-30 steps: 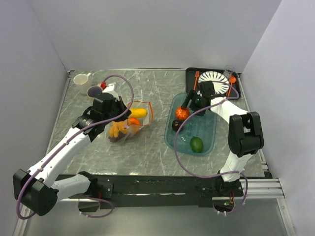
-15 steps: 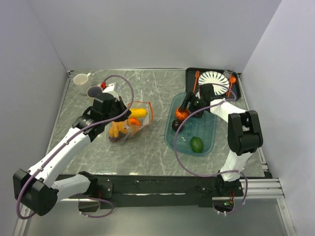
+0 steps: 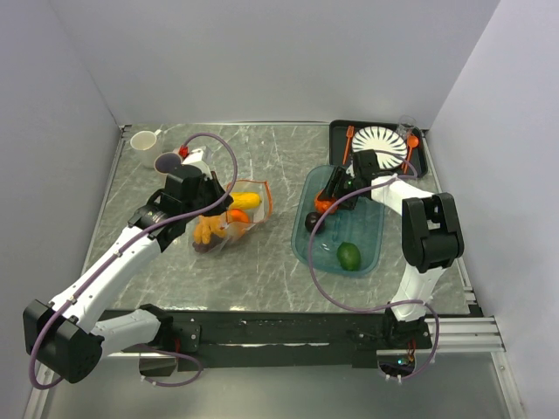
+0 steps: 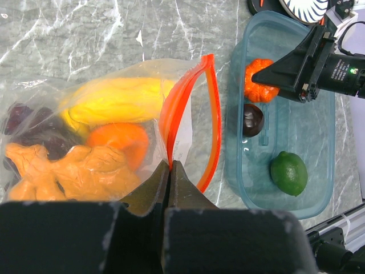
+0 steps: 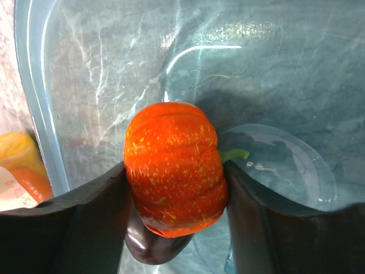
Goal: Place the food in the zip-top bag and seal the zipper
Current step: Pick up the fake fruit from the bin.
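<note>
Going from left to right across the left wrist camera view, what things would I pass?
Dark purple grapes → yellow food → zipper → dark round food → green lime.

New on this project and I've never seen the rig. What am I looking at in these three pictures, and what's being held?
Two robot arms are bolted at the near edge of a table. The wide picture comes from a fixed camera above and behind them. The other two come from a camera on each wrist, showing that arm's own fingers. The left tool is pinched shut on the edge of a clear zip-top bag, whose orange zipper gapes open; toy food lies inside. The right tool has its fingers against both sides of a toy pumpkin in a teal tray, which also holds a lime and a dark round fruit. Farther back sit a plate and a white cup.
</note>
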{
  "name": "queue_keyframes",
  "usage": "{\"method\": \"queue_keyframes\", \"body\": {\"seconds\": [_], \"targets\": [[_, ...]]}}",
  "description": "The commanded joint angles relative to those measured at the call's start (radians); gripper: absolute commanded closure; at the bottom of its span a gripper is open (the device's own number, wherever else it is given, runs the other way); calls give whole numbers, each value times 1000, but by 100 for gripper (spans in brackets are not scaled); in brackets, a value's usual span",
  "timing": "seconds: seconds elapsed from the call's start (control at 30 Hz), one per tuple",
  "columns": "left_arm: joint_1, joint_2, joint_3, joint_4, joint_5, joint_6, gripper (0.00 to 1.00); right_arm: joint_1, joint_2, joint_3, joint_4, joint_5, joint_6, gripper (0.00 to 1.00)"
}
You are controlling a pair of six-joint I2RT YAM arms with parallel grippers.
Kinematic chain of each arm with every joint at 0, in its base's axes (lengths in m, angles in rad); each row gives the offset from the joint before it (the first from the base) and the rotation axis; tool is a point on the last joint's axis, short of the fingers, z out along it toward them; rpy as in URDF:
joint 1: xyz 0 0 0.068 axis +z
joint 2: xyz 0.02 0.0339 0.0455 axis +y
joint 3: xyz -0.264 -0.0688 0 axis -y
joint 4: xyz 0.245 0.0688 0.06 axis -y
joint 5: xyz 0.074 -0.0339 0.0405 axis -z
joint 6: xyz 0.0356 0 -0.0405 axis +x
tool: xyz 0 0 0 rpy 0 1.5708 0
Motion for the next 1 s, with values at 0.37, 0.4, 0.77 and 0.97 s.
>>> {"method": "queue_keyframes", "body": {"seconds": [0.37, 0.4, 0.77, 0.97], "targets": [[-2, -7, 40, 6, -1, 8, 99, -3, -186, -18, -34, 18, -33, 67], [-2, -8, 40, 7, 0, 9, 99, -3, -204, -18, -40, 16, -33, 67], [-2, 1, 33, 32, 23, 0, 99, 32, -335, -29, -80, -36, -16, 73], [-2, -5, 28, 35, 24, 6, 99, 94, -370, 25, -102, -47, 18, 73]]}}
